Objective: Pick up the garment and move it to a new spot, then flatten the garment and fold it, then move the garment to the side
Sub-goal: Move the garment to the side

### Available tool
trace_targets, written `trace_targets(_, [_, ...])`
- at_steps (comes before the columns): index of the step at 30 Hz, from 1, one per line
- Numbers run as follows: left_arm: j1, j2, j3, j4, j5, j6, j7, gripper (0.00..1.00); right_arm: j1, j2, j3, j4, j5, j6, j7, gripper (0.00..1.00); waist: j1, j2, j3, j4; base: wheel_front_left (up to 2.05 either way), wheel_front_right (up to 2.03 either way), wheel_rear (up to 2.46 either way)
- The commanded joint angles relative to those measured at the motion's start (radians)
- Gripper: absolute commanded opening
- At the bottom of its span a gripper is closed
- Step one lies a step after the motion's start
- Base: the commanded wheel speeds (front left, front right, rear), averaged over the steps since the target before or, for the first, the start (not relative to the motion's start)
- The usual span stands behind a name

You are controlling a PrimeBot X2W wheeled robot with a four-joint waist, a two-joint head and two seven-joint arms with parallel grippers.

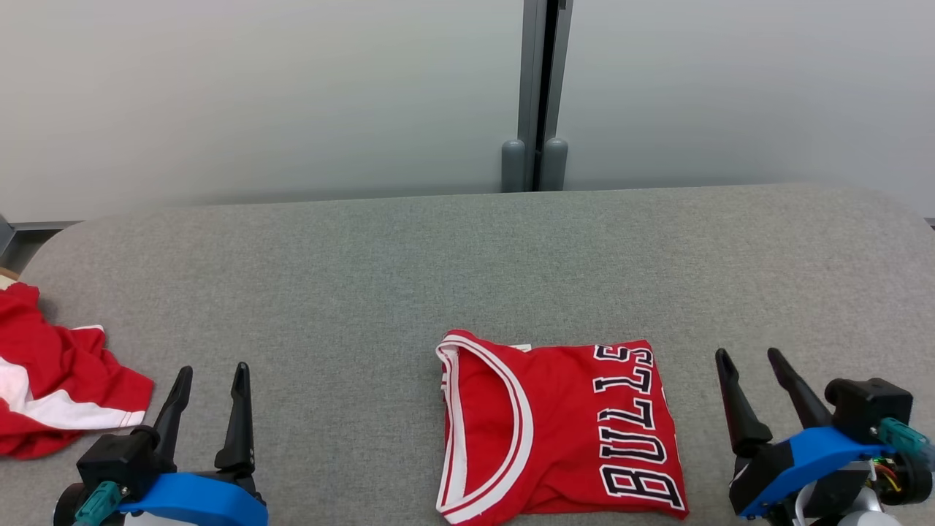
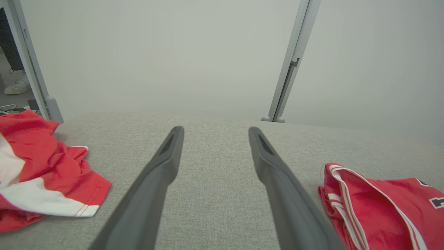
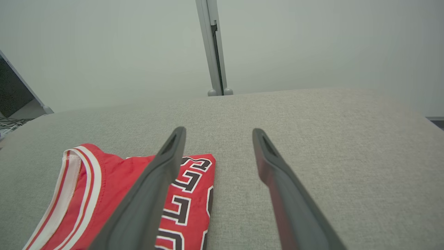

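Garment: the red jersey (image 1: 559, 427) is lying folded into a compact rectangle near the table's front edge, a little right of centre. Its white-striped neckline is facing the robot's left, and the black-and-white "BULLS" lettering is running along its right side.

Table: the grey fabric-covered top (image 1: 365, 263) is carrying the folded jersey and a second piece of clothing.

Left gripper: it (image 1: 213, 369) is sitting at the lower left of the head view with its two dark fingers spread wide and nothing between them. They are pointing away over bare table. It is sitting between the crumpled cloth and the jersey and is touching neither.

Right gripper: it (image 1: 748, 353) is sitting just beside the jersey's right edge, clear of the fabric, with its fingers standing wide apart and holding nothing. In the right wrist view one finger is crossing in front of the lettering.

Crumpled cloth: a red piece with a white band (image 1: 51, 394) is lying bunched at the table's left edge, well apart from the jersey.

Backdrop: pale panels are meeting at a grey post (image 1: 538, 95) behind the table's far edge.

Person: in the left wrist view a white shoe (image 2: 15, 85) and a dark trouser leg are showing on the floor beyond the left panel.
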Motion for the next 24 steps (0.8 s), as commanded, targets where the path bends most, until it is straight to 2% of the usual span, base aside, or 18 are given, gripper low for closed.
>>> trace_targets(1, [-0.006, 0.005, 0.000, -0.002, 0.000, 0.002, 0.002, 1.00, 0.009, 0.000, 0.003, 0.003, 0.003, 0.001, 0.002, 1.00, 0.0001, -0.0001, 0.001, 0.000, 0.00, 0.00, 0.00])
trace_targets(6, [-0.012, 0.008, 0.003, -0.007, -0.005, 0.004, 0.000, 1.00, -0.017, 0.000, 0.024, 0.039, 0.019, 0.001, 0.108, 1.00, 0.0001, -0.0001, 0.015, -0.002, 0.00, 0.00, 0.00])
trace_targets(7, [-0.016, 0.008, 0.001, -0.008, -0.004, 0.004, -0.001, 1.00, -0.035, -0.001, 0.026, 0.067, 0.021, 0.001, 0.180, 1.00, 0.0001, -0.0001, 0.021, -0.002, 0.00, 0.00, 0.00])
trace_targets(11, [-0.030, 0.007, -0.003, -0.010, -0.004, -0.001, -0.003, 1.00, -0.086, 0.000, 0.023, 0.133, 0.047, 0.001, 0.317, 1.00, 0.0001, -0.0001, 0.036, 0.004, 0.00, 0.00, 0.00])
trace_targets(19, [-0.058, 0.002, -0.011, -0.008, 0.002, -0.008, -0.007, 1.00, -0.193, 0.000, 0.056, 0.270, 0.083, 0.001, 0.429, 1.00, 0.0001, -0.0001, 0.069, 0.026, 0.00, 0.00, 0.00])
trace_targets(24, [-0.070, 0.002, -0.013, -0.005, 0.005, -0.014, -0.013, 1.00, -0.244, -0.001, 0.060, 0.385, 0.046, 0.001, 0.469, 1.00, 0.0001, -0.0001, 0.086, 0.039, 0.00, 0.00, 0.00])
